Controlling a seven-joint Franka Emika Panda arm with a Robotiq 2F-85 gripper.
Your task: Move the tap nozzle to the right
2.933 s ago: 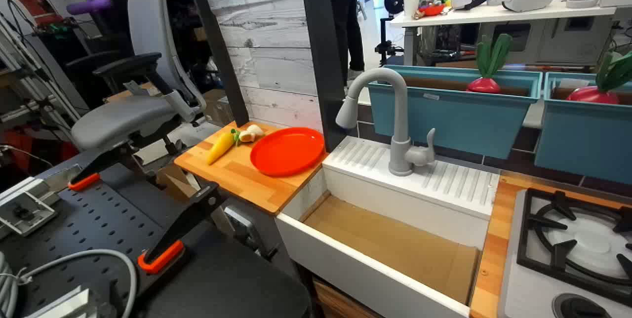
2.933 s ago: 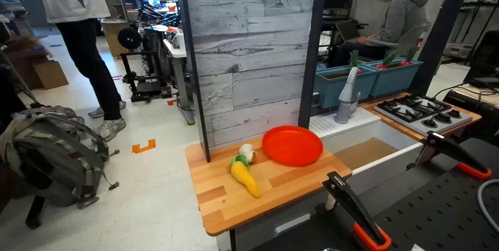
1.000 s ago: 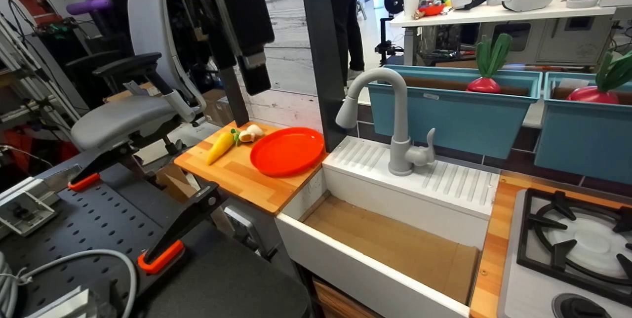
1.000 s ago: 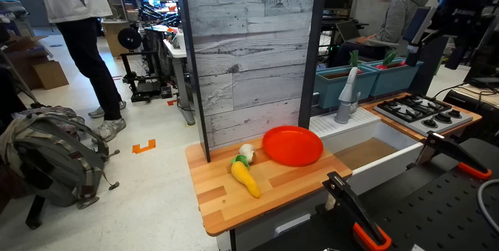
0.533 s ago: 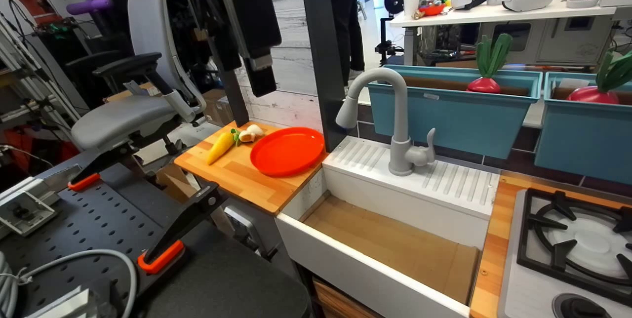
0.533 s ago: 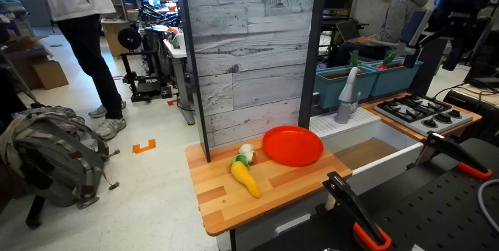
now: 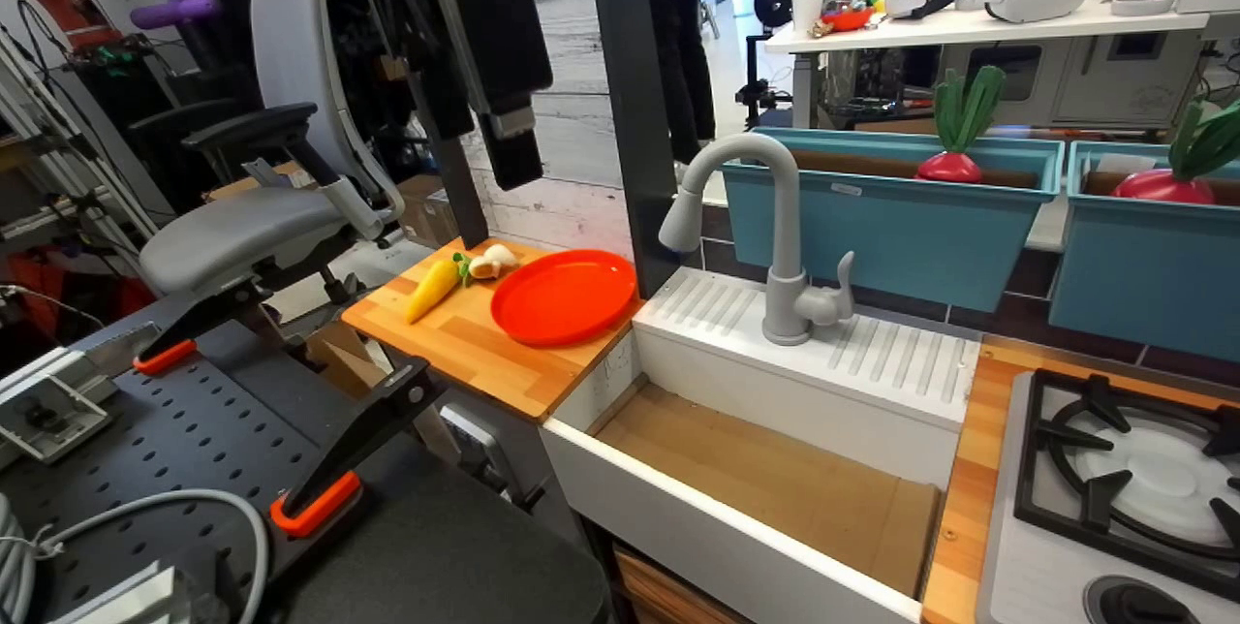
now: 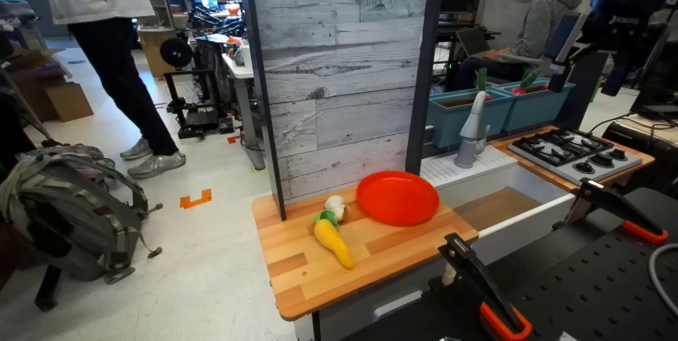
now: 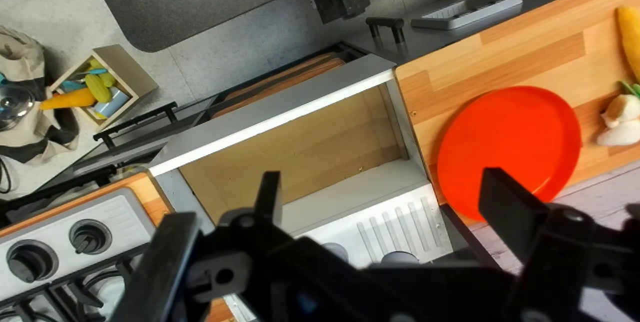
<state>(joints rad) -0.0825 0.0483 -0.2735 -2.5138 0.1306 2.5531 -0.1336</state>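
Observation:
The tap nozzle (image 7: 788, 217) is a grey arched spout behind the white sink. In that exterior view its downward end points left, toward the red plate side. It also shows in an exterior view (image 8: 473, 118), end toward that camera. In the wrist view, the rounded grey nozzle end (image 9: 399, 257) peeks out above the gripper's dark body; most of the tap is hidden there. My gripper (image 9: 384, 187) is open, with nothing between its widely spaced fingers. It hangs high in an exterior view (image 8: 586, 80), apart from the tap. A dark fingertip (image 7: 513, 157) shows at upper left.
The sink (image 7: 727, 508) has a brown floor. A red plate (image 7: 564, 298), yellow vegetable (image 7: 433, 291) and garlic (image 7: 499, 259) lie on the wooden counter. A dark post (image 7: 635, 110) stands left of the tap, a teal planter (image 7: 872, 236) behind it. A stove (image 8: 572, 155) sits beyond the sink.
The arm and open gripper have entered both exterior views since 2.9 s ago, then shifted slightly. They are still over the last half second. The tap nozzle has not moved. A background person has stepped.

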